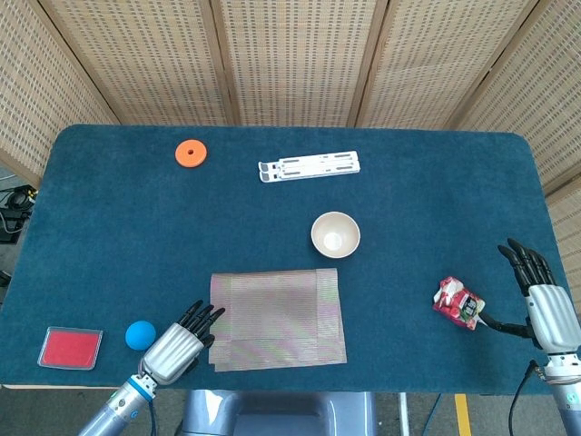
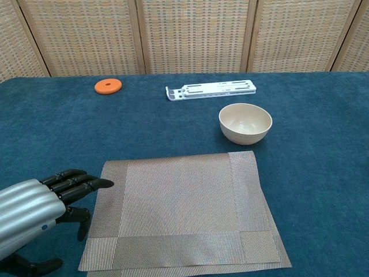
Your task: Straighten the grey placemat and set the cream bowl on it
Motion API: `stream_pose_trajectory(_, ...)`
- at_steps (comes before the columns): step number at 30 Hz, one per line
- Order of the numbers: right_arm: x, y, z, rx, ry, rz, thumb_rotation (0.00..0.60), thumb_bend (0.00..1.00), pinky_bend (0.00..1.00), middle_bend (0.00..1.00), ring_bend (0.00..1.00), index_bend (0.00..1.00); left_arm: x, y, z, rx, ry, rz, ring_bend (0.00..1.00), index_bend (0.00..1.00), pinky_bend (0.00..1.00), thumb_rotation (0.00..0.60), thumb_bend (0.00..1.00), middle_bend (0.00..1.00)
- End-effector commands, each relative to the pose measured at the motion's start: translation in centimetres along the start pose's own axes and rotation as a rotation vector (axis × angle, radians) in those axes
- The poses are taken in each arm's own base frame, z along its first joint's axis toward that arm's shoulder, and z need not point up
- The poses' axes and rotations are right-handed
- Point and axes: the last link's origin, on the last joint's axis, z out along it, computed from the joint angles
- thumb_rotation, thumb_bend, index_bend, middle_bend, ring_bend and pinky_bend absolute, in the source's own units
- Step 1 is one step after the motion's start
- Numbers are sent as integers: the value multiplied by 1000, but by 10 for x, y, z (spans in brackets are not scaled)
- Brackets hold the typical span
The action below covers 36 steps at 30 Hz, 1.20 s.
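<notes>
The grey woven placemat lies near the table's front edge, folded over on itself and slightly askew; the round cream bowl sits just beyond its far right corner. My left hand reaches the mat's left edge, fingers extended and close together, holding nothing. I'd pinch the top layer only (low and gently). My right hand rests empty, fully open.

Head view overhead, far; chest view low, near.
</notes>
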Motion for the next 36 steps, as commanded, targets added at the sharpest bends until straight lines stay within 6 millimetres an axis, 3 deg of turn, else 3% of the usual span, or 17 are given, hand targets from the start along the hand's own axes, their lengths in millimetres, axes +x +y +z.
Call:
stream_pose_trajectory(1, 0, 0, 0, 1, 0, 1, 600, 147, 0, 0, 0, 11, -4, 3, 3, -11, -5, 9, 0, 483, 0, 600, 286, 0)
stream_pose_trajectory(15, 3, 2, 0, 0, 12, 19, 600, 148, 0, 0, 0, 12, -16, 11, 7, -27, -29, 30, 0, 383, 0, 600, 280, 0)
stream_pose_trajectory(24, 3, 2, 0, -1, 13, 22, 600, 148, 0, 0, 0, 12, -17, 17, 13, -36, -4, 40, 0, 427, 0, 600, 285, 0)
stream_pose_trajectory(30, 4, 2, 0, -1, 15, 27, 600, 148, 0, 0, 0, 12, -17, 20, 14, -46, 14, 30, 0, 478, 0, 600, 403, 0)
stream_pose_trajectory(36, 5, 2, -1, 2, 15, 33, 600, 148, 0, 0, 0, 12, -17, 18, 15, -43, 27, 42, 0, 486, 0, 600, 414, 0)
